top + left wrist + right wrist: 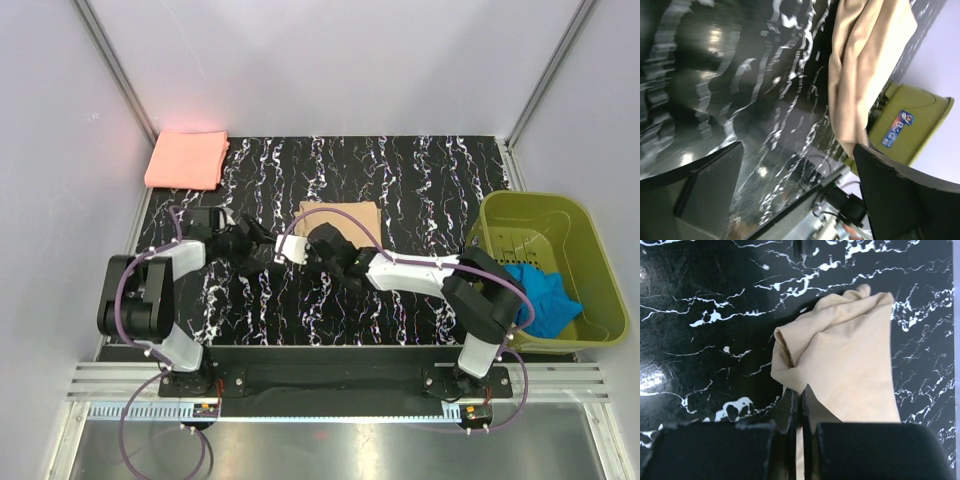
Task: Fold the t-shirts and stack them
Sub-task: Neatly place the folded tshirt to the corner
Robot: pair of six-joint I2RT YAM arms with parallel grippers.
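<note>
The tan-beige t-shirt (pixel 343 213) lies folded at the middle of the black marbled table. In the right wrist view it (pixel 840 355) is bunched at its upper left corner. My right gripper (pixel 800 391) is shut on the shirt's edge; in the top view it (pixel 322 241) sits at the shirt's front left corner. My left gripper (pixel 258 247) is just left of it, open and empty, its fingers (pixel 710 185) wide apart over bare table with the tan shirt (pixel 860 65) ahead of it. The salmon-pink t-shirt (pixel 187 159) lies folded at the back left corner.
An olive-green plastic basket (pixel 590 240) stands at the right edge with a blue cloth (pixel 542 293) in it; it also shows in the left wrist view (pixel 915 120). Grey walls enclose the table at the back and on both sides.
</note>
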